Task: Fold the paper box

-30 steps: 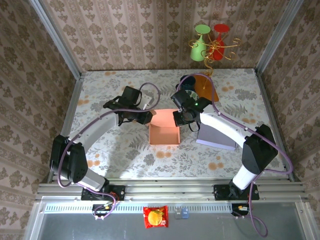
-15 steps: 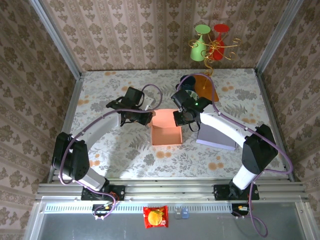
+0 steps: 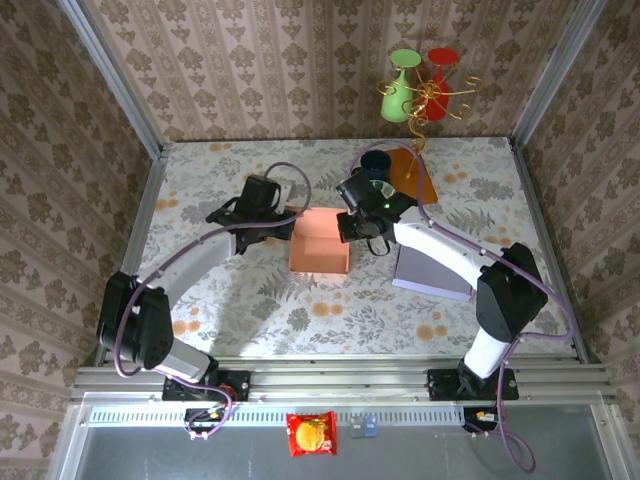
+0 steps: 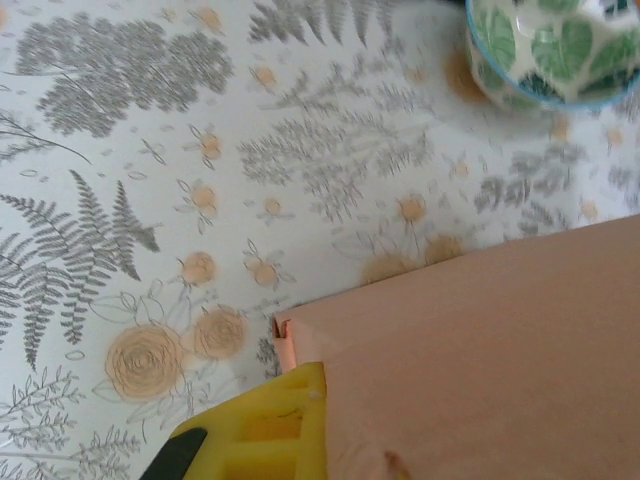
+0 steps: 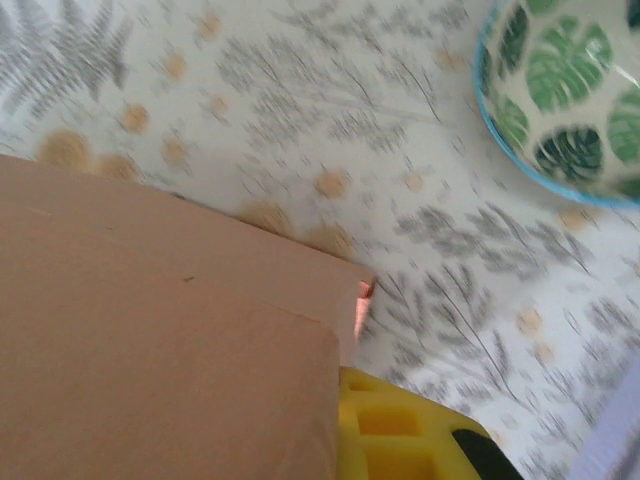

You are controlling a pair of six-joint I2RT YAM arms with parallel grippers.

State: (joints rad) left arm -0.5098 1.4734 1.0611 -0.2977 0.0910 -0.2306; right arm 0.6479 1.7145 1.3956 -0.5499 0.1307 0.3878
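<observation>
The salmon paper box (image 3: 320,242) sits mid-table between the two arms. My left gripper (image 3: 287,222) is shut on its left side. In the left wrist view one yellow finger (image 4: 268,432) presses the outside of a box panel (image 4: 490,350) near a folded corner; the other finger is hidden behind the paper. My right gripper (image 3: 348,226) is shut on the box's right side. Its yellow finger (image 5: 405,432) lies against the edge of a panel (image 5: 160,340), with the second finger hidden by it.
A leaf-patterned bowl (image 5: 570,95) (image 4: 555,45) stands just beyond the box, beside an orange sheet (image 3: 413,176). A lavender box (image 3: 432,270) lies under the right arm. A wire stand with green and red cups (image 3: 420,85) is at the back. A snack pack (image 3: 312,433) lies below the rail.
The left gripper has closed on the box's left side. Both arms have shifted the box a little toward the far left, and its open inside still shows.
</observation>
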